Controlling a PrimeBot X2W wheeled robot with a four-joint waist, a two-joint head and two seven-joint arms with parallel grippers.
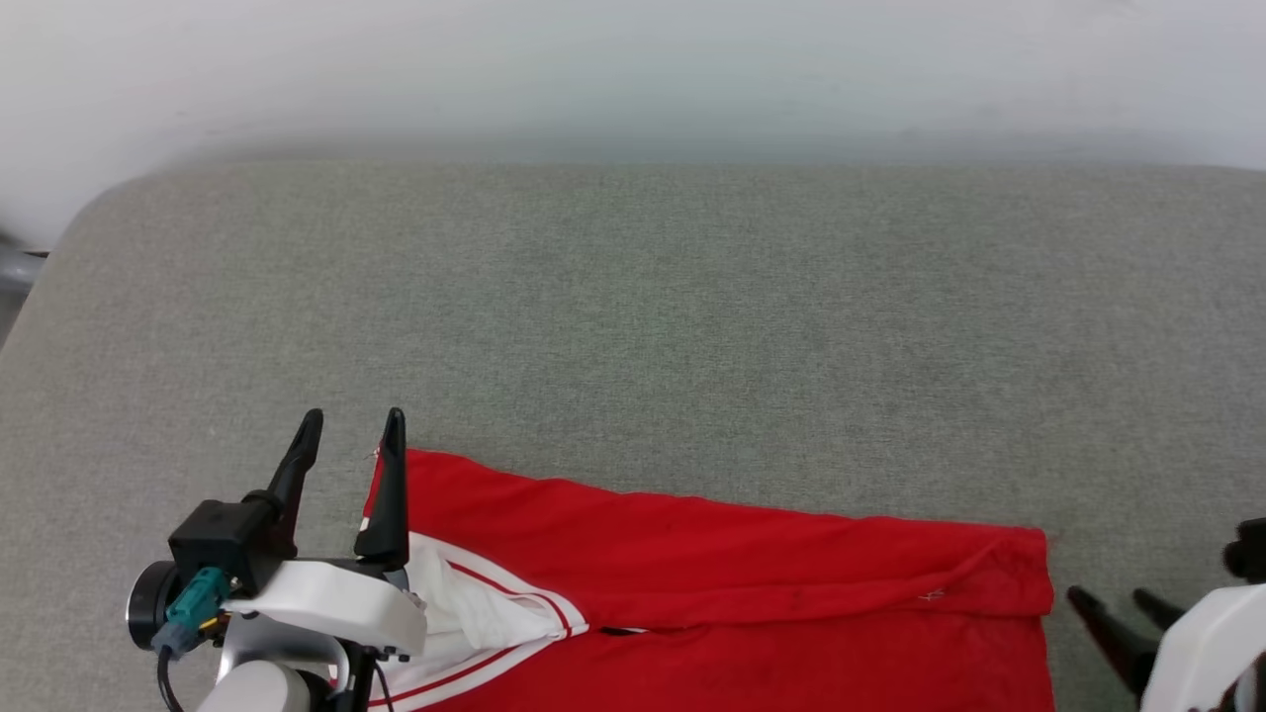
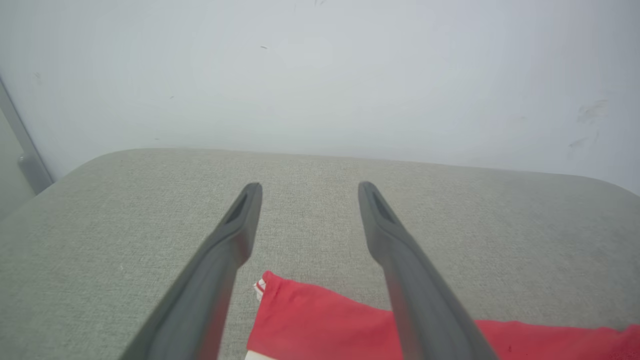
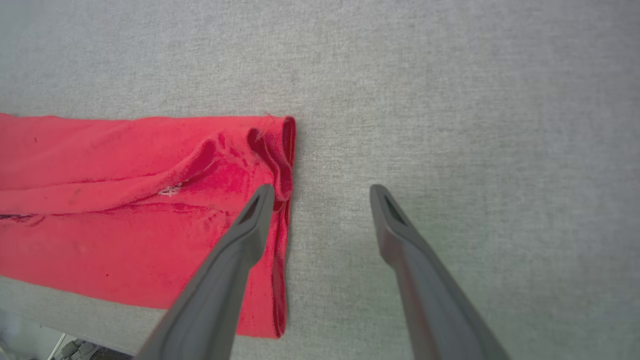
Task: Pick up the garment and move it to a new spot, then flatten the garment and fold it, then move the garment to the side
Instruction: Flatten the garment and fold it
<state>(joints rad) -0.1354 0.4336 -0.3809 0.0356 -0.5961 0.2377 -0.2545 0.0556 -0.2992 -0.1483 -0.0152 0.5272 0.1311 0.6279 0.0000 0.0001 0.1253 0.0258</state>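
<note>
The grey fabric-covered table carries the folded red garment along its near edge. The left gripper hovers spread and empty over its left corner, the right gripper likewise beside its right edge.

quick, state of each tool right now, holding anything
left tool: open, holding nothing, by the left corner of the garment.
right tool: open, holding nothing, beside the garment's right edge.

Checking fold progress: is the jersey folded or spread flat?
Folded: the garment has a top layer doubled over the rest, the flap's edge showing.
</note>
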